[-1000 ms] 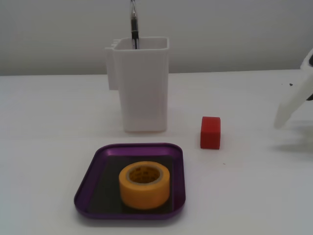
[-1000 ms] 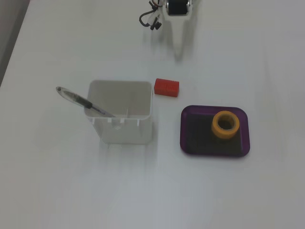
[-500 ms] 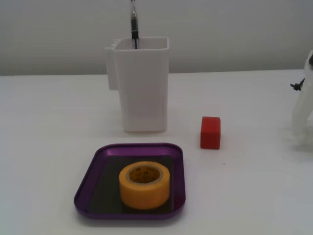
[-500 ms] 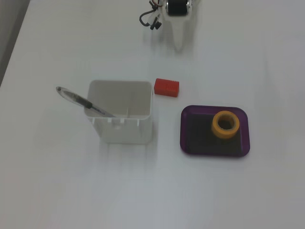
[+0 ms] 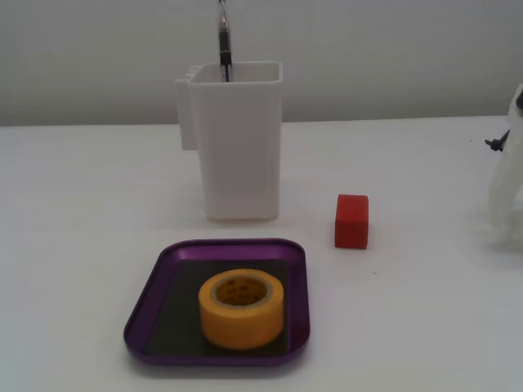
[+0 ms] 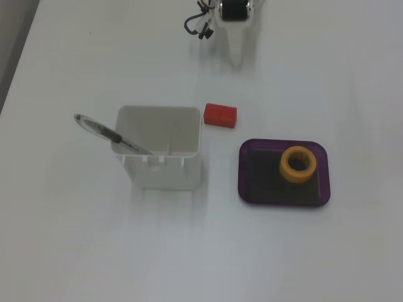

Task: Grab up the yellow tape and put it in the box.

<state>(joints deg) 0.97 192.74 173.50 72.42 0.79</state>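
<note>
A roll of yellow tape [image 5: 242,309] lies flat, core upward, on the dark floor of a purple box [image 5: 163,269] on a white table [image 5: 82,204]. At twelve o'clock from the box stands a tall white container [image 5: 237,147] holding a pen [image 5: 224,41]. A small red cube [image 5: 352,220] sits at two o'clock, apart from both. Part of a white arm [image 5: 508,180] shows at the right edge.
</note>
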